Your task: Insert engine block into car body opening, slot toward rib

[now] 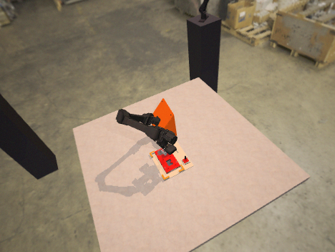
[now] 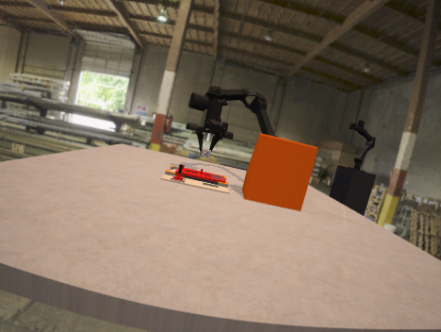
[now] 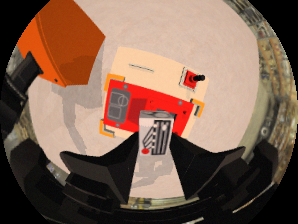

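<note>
Car body (image 1: pixel 170 163) on board (image 1: pixel 188 165), block (image 2: pixel 279 171) beside, gripper (image 2: pixel 207 147) above

Matt pinkish table top (image 1: pixel 229 186), glossy red car body (image 3: pixel 136 104), grey metallic engine block (image 3: pixel 157 135).

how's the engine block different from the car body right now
The engine block is small, grey and held up in the air by the gripper; the car body is larger, red and lies flat on its tan base board. The engine block hangs above one end of the car body without touching it, as the exterior view shows, while the car body's grey opening sits unfilled. Both are boxy parts.
</note>
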Controlling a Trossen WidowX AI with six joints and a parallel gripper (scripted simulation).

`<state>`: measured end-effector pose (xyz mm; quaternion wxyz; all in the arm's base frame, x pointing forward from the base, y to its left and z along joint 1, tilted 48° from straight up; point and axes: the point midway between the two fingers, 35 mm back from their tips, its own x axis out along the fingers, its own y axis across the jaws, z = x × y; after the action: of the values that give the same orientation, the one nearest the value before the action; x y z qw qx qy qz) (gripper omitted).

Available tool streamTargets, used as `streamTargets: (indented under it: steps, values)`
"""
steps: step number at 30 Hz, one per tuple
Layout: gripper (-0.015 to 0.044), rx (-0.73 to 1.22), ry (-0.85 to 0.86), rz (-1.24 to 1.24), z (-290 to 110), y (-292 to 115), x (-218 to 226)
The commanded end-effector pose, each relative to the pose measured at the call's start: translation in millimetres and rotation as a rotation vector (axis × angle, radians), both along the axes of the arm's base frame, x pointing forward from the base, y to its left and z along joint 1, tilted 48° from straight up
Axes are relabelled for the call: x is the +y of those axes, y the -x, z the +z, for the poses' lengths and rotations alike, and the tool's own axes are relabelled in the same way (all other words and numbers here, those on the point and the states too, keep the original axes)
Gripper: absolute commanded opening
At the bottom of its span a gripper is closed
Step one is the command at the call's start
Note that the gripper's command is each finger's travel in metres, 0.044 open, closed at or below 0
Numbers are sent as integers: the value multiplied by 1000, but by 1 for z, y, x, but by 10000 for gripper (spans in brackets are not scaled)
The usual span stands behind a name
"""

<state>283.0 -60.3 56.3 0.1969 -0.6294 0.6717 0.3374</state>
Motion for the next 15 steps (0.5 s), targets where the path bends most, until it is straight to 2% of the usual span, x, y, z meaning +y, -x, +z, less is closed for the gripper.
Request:
streamTargets:
  steps: [1,15]
  values:
    - [0,78,-11,80,-3,-3,-3]
    - [0,382,-62,371,-13,-13,-17]
